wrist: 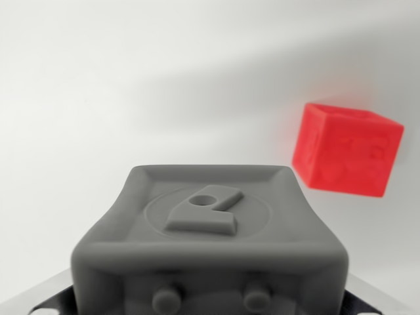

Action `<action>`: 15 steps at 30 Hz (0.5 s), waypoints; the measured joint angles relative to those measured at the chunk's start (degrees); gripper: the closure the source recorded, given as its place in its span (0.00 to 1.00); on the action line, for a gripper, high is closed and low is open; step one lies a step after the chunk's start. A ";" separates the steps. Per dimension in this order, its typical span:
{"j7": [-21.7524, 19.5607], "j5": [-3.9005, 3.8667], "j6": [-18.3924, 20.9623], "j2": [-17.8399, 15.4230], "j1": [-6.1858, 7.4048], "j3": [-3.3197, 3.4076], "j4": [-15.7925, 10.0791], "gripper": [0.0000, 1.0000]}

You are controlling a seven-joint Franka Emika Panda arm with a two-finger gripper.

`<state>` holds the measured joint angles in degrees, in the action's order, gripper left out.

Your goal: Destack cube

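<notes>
A grey cube (209, 252) fills the lower middle of the wrist view, very close to the camera. Its top face carries a raised round emblem, and two small studs show on its near face. A red cube (346, 149) lies apart from it on the white surface, toward the wrist view's right and farther away, turned at an angle. Only dark and silver bits of my gripper's body (36, 303) peek out at the bottom corners behind the grey cube. The fingers are hidden, but they hold the grey cube.
A plain white surface (98, 98) spreads around both cubes, with a soft shadow band across the upper right.
</notes>
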<state>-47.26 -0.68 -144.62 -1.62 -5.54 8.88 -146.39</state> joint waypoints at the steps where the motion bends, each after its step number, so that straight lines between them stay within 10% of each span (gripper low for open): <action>1: -0.06 0.02 -0.06 0.06 0.07 -0.06 0.00 1.00; 15: -1.66 0.42 -1.69 1.76 1.88 -1.77 -0.01 1.00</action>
<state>-48.92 -0.26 -146.31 0.14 -3.66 7.12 -146.40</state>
